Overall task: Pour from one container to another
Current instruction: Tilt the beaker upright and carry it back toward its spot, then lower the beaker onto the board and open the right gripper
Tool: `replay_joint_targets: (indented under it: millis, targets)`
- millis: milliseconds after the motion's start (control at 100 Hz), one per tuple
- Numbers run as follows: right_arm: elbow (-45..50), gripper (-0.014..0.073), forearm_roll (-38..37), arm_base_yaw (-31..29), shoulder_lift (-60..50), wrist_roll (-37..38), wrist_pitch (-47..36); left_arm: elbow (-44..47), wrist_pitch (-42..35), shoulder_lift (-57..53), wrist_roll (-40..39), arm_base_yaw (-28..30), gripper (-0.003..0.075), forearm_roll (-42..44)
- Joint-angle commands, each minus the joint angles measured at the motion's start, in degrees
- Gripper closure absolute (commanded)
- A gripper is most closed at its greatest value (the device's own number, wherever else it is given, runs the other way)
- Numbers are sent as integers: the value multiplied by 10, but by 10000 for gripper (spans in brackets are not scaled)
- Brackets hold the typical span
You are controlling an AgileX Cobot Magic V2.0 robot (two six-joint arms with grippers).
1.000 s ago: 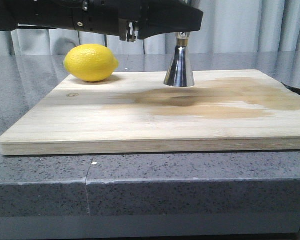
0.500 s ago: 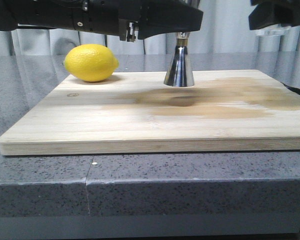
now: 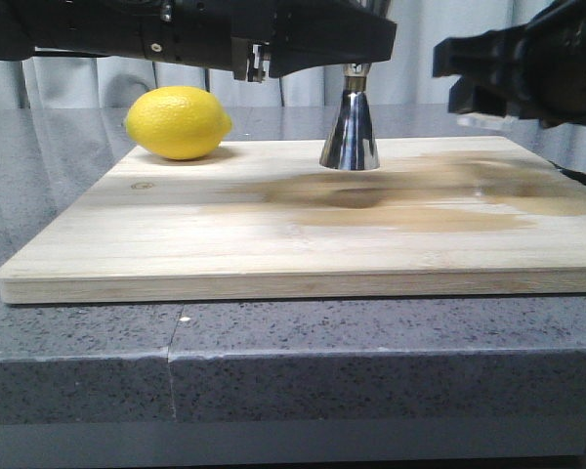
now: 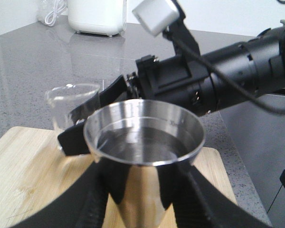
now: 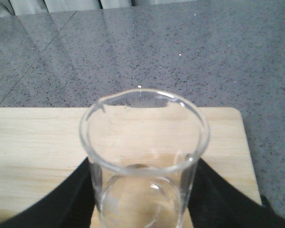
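The steel jigger (image 3: 350, 132) stands upright at the back middle of the wooden board (image 3: 176, 234). My left gripper (image 3: 359, 54) is shut on its upper cone. In the left wrist view the jigger (image 4: 145, 137) holds clear liquid, with a black finger on each side of it and my left gripper (image 4: 145, 190) round its body. My right gripper (image 3: 469, 93) hangs above the board's right part, shut on the clear glass beaker (image 3: 483, 119). The beaker (image 5: 145, 156) is upright and looks empty, clasped in the right gripper (image 5: 145, 202). It (image 4: 69, 102) stands apart from the jigger.
A lemon (image 3: 176, 122) lies on the board's back left corner. A darker damp stain (image 3: 410, 200) spreads across the board's middle and right. The board rests on a speckled grey counter (image 3: 273, 371). A white appliance (image 4: 97, 16) stands far off on the counter.
My right gripper with the beaker has come into the front view from the upper right, moving down and left toward the jigger. The left gripper and jigger have not moved.
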Motion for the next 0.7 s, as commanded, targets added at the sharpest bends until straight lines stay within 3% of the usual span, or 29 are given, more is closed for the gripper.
replay_joint_targets:
  millis: [0,280,690]
  targets:
    - [-14,307,-41,0,1,25,-74,-19,34,-30,-3,-3,512,-47]
    - [-14,307,-108,0,47,25,-124,-19,34,-30,-3,-3,512,-47]
    - [-14,300,-110,1,75,25,-124,-19,34,-30,-3,-3,512,-47]
